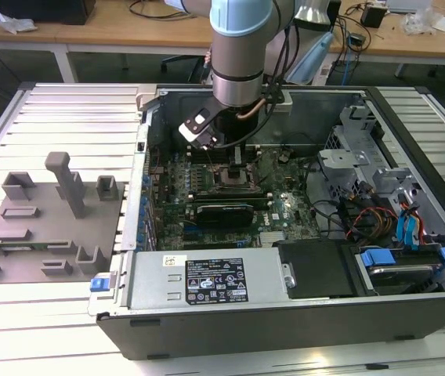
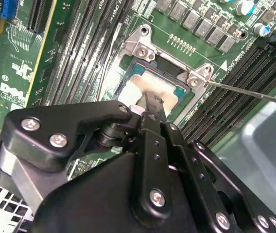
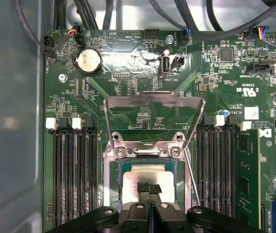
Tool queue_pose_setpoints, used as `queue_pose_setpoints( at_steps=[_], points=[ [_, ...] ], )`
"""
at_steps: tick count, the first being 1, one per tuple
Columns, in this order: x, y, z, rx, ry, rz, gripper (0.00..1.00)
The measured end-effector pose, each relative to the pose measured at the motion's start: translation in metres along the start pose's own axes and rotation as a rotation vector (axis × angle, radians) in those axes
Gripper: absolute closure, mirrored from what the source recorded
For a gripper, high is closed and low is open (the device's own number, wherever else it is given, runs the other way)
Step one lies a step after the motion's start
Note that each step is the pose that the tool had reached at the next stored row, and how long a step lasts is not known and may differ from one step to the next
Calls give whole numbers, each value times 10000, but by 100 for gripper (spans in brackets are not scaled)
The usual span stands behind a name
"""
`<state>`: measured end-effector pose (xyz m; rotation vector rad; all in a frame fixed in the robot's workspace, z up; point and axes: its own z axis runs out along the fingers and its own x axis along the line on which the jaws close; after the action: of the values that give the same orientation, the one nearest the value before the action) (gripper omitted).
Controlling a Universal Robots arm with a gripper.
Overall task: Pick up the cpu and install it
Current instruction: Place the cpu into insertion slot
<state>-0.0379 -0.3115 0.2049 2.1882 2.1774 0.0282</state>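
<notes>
One cpu (image 3: 145, 175) sat in the socket (image 3: 112, 194), load plate (image 3: 153, 97) hinged up to clear access, while the gripper (image 3: 149, 188), closed to a narrow pinch, touched its lid, probably seating it.

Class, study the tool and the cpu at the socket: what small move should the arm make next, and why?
Probably raise the tool straight up a little. Its shut tips rest on the cpu, which appears to lie flat inside the socket with the load plate standing open. A sideways move might drag the chip.
</notes>
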Motion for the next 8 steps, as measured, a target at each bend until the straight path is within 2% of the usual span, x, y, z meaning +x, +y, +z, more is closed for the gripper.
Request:
queue_pose_setpoints(
  at_steps=[8],
  points=[
    [-2, -4, 38, 5, -7, 0, 89]
  ],
)
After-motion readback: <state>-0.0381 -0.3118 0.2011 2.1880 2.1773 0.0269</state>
